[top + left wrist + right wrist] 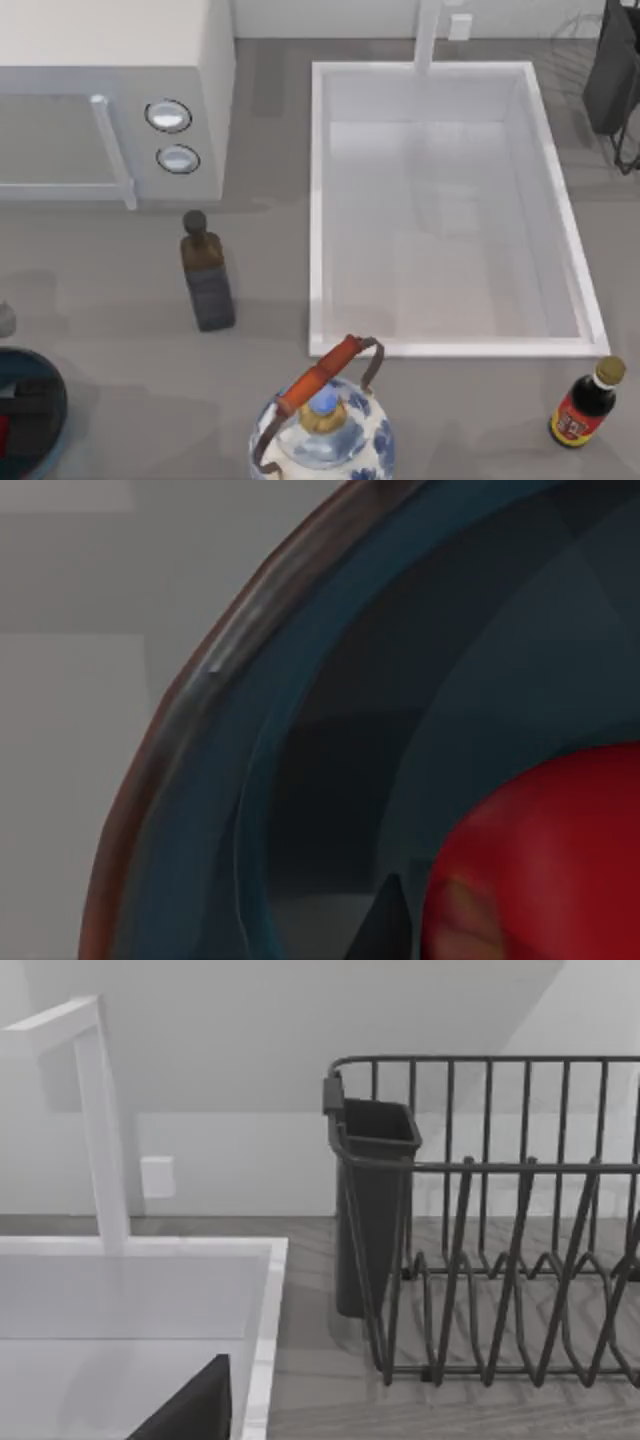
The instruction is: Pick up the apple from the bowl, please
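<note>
Apple (560, 860) sits in the bowl (250, 680) right under your left pincer (25, 415), which is down inside the bowl at the counter's (120, 300) near left edge; you can't tell whether that pincer is released or clenched.

Soft, even light falls on my counter (120, 300), the dark bottle (207, 272) throwing only a faint shadow, while the bowl (215, 670) rim shows a pale glint beside the glossy apple (545, 865).
</note>
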Controlling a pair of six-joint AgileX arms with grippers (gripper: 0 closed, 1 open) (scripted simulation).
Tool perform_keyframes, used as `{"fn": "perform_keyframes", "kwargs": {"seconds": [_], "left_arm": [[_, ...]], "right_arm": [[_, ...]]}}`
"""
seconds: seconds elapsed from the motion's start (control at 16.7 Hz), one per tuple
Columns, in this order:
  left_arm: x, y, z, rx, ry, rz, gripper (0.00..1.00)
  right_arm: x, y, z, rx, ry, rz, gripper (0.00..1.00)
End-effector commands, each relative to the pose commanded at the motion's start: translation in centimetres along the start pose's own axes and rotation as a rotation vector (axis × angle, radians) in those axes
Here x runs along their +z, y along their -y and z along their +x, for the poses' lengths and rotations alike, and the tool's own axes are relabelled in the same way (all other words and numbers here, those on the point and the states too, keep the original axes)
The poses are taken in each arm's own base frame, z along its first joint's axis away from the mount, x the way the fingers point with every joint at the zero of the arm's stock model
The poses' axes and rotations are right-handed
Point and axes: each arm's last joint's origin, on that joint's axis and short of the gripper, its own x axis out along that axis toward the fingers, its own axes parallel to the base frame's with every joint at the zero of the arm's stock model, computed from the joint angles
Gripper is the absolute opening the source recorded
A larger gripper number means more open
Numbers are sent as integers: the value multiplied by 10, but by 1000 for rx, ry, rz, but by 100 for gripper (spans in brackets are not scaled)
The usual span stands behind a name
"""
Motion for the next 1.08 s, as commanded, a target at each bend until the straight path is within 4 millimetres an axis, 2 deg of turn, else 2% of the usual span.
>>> {"fn": "perform_keyframes", "kwargs": {"seconds": [0.78, 1.08], "left_arm": [[0, 0, 0, 0, 0, 0, 2], [0, 0, 0, 0, 0, 0, 0]], "right_arm": [[0, 0, 0, 0, 0, 0, 100], [0, 0, 0, 0, 0, 0, 100]]}}
